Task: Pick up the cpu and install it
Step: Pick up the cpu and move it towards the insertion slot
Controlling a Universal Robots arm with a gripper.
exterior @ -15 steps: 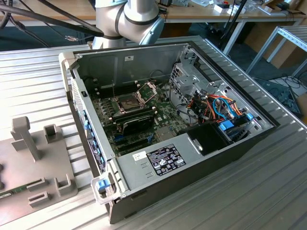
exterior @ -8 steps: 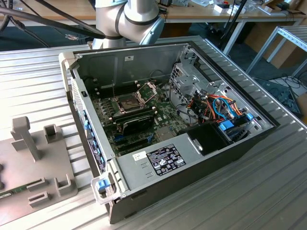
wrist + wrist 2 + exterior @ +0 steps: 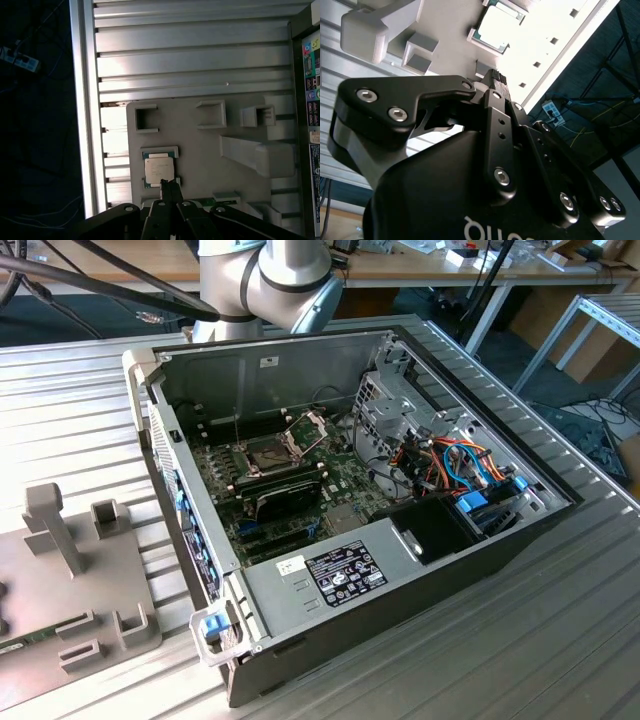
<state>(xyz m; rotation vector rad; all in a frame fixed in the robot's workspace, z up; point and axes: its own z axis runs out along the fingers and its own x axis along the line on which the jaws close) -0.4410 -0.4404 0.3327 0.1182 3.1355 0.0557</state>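
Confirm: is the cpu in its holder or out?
In. In the first wrist view the cpu lies flat, seated in the grey holder; the shut pincer near it holds nothing.

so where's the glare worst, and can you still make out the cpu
Second wrist view: worst, the grey holder plate blows out to white and the cpu looks washed pale. First wrist view: the cpu reads clearly in its recess just ahead of the gripper, dark past the edge of the table. Exterior view: even light, no strong glare.
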